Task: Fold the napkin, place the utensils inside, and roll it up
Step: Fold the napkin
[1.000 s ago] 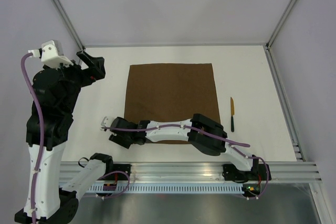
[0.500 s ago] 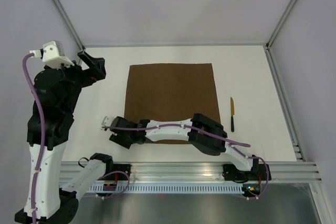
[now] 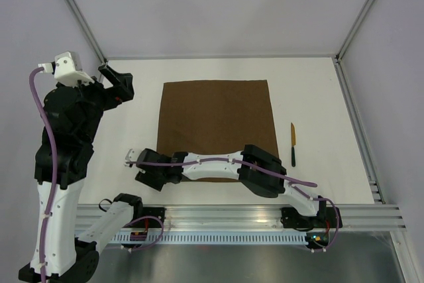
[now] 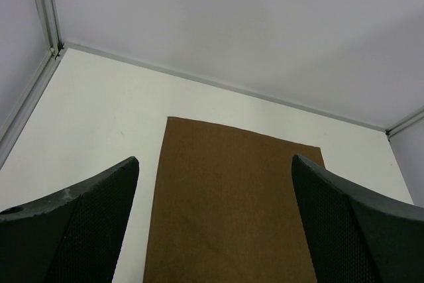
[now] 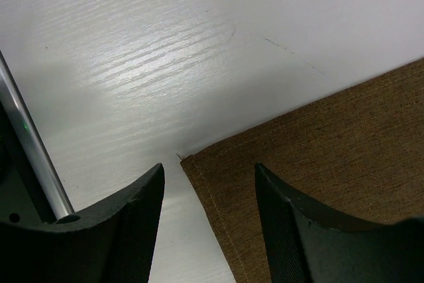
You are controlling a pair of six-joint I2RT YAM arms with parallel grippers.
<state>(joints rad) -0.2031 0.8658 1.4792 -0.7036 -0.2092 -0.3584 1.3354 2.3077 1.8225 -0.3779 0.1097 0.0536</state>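
The napkin (image 3: 217,127) lies flat on the white table, a plain dark-brown square. The utensil (image 3: 293,144), a slim knife with a yellow blade and a dark handle, lies on the table just right of the napkin. My right arm reaches leftwards across the napkin's near edge. Its gripper (image 3: 151,175) hangs over the near-left corner. In the right wrist view that corner (image 5: 189,160) sits between the open fingers (image 5: 209,170), untouched. My left gripper (image 3: 116,81) is raised at the far left, open and empty, and looks down on the napkin (image 4: 232,203) between its fingers (image 4: 213,164).
An aluminium rail (image 3: 238,215) runs along the near table edge. A low frame (image 3: 354,124) borders the table on the right and at the back. Bare white table (image 3: 311,91) surrounds the napkin.
The right gripper's fingers have spread a little wider over the napkin's corner, and the gripper has crept slightly left. The left arm, napkin and knife have not moved.
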